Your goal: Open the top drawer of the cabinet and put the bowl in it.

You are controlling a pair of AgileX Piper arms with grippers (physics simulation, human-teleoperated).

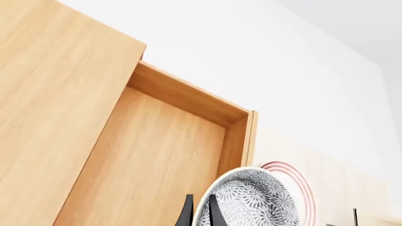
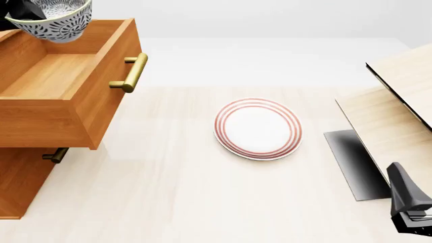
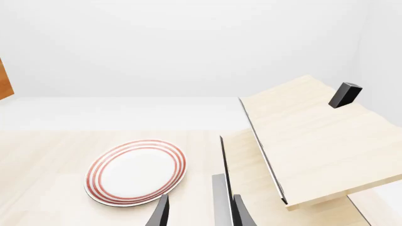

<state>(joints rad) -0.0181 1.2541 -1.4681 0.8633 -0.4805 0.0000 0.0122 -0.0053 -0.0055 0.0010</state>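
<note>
Your bowl (image 2: pixel 59 20) hangs in the air over the back of the top drawer (image 2: pixel 50 76), which is pulled out of the cabinet (image 2: pixel 20 177). Your left pincer (image 1: pixel 199 212) seems to pinch the bowl's rim, though most of it is hidden. Your right pincer (image 3: pixel 199 212) is a little open and holds nothing, near the wooden rack on the desk (image 2: pixel 169 192).

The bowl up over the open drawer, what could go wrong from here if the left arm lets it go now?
The bowl hangs above the top drawer, near its back end, so released from there it could bounce or tip. The left gripper pinches only the bowl's rim, so it might slip early. Lowering carelessly could knock the bowl on the drawer's side wall. The plate and right gripper are well clear.
</note>
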